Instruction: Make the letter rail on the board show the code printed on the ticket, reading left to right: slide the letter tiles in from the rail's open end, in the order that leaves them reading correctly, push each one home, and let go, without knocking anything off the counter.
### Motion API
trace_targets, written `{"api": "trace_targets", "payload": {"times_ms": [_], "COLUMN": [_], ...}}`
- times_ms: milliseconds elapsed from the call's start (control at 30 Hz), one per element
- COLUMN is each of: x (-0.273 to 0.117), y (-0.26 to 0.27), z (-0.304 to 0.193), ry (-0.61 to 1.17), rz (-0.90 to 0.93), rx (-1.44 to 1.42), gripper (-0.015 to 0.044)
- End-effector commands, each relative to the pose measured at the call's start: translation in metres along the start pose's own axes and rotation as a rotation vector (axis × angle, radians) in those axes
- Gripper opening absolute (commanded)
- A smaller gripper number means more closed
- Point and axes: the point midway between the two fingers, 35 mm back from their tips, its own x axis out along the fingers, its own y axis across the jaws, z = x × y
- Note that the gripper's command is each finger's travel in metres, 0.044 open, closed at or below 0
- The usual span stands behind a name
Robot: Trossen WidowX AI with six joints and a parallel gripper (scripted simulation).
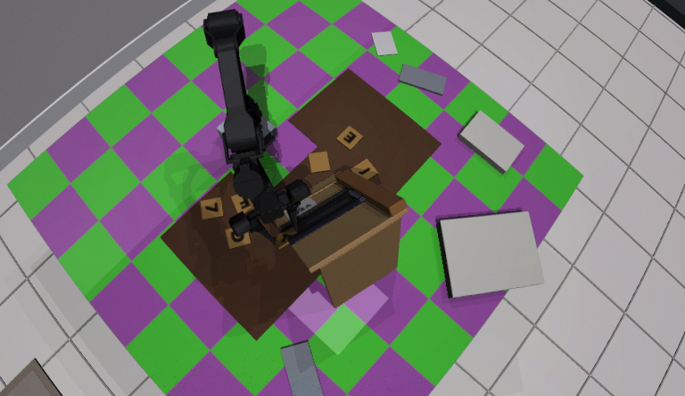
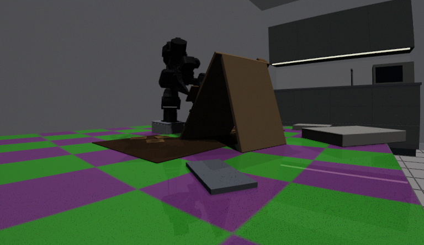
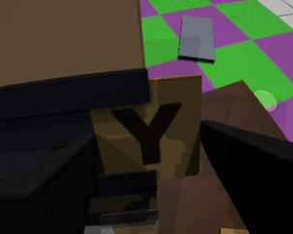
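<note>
My gripper (image 1: 285,230) (image 3: 149,135) is shut on the Y tile (image 3: 151,138) at the left, open end of the dark rail (image 1: 330,215) (image 3: 63,95). The rail's upper lip covers the tile's upper left corner; its right part sticks out. The rail runs across the tan leaning board (image 1: 348,237) (image 2: 253,105). The ticket (image 1: 306,206) is partly hidden by the gripper and its code is unreadable. Loose on the brown mat lie a 7 tile (image 1: 210,208), a partly hidden tile (image 1: 242,202), a C-or-G tile (image 1: 237,237), an E-like tile (image 1: 349,137), a J-like tile (image 1: 364,170) and a blank-looking tile (image 1: 318,161).
A brown block (image 1: 371,192) sits at the board's right end. Pale slabs (image 1: 492,142) (image 1: 492,255) lie to the right. Slate slabs (image 1: 423,79) (image 1: 301,369) (image 2: 222,176) (image 3: 196,38) and a white card (image 1: 384,43) lie around the board.
</note>
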Motion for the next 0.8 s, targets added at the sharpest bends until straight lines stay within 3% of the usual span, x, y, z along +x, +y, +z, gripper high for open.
{"api": "trace_targets", "payload": {"times_ms": [0, 767], "x": [0.000, 0.000], "y": [0.002, 0.014], "z": [-0.001, -0.001], "ry": [0.000, 0.000], "rz": [-0.002, -0.002], "rx": [0.003, 0.004], "gripper": [0.0000, 0.0000]}}
